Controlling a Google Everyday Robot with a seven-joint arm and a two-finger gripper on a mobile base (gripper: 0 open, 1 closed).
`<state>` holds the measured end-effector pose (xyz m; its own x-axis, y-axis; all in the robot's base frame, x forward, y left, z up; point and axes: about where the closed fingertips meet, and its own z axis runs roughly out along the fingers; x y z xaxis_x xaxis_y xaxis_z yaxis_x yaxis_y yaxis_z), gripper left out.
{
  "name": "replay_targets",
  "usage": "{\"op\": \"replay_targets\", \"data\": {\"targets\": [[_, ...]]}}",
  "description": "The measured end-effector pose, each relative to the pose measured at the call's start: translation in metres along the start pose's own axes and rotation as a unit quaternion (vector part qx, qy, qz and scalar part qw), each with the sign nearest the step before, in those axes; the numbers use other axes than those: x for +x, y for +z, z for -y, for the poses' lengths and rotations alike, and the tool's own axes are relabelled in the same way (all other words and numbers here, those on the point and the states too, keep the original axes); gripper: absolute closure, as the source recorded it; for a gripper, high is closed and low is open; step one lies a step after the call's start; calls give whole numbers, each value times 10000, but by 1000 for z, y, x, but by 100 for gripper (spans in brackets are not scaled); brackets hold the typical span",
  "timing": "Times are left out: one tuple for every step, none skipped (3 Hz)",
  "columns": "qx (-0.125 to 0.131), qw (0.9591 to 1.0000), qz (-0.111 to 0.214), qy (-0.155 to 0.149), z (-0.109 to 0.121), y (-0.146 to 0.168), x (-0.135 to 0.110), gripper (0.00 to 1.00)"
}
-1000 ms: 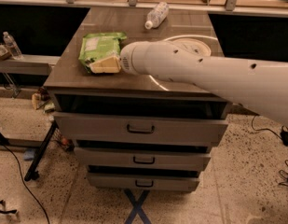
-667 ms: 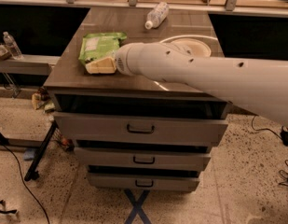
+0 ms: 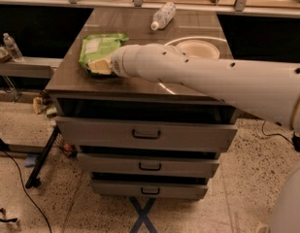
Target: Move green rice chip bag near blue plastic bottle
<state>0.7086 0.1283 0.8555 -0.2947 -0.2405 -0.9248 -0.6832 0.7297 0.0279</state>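
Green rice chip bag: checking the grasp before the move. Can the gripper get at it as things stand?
Probably yes: the gripper is at the near edge of the green rice chip bag, with nothing between them; the white bowl and blue plastic bottle lie aside.

A robot lab or workshop: a grey drawer cabinet (image 3: pixel 146 135) on speckled floor (image 3: pixel 91 203), a loose cable (image 3: pixel 17 186) at 8 o'clock, the hand (image 3: pixel 100 66) at the surface's (image 3: pixel 140 28) 9 o'clock.

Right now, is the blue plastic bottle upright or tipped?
Tipped: the blue plastic bottle lies flat on the cabinet top. End effector is at the green rice chip bag.
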Motion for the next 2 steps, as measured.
{"op": "replay_targets", "data": {"targets": [[-226, 9996, -29, -177, 3, 21, -8, 68], [-173, 9993, 64, -318, 17, 38, -21, 91]]}}
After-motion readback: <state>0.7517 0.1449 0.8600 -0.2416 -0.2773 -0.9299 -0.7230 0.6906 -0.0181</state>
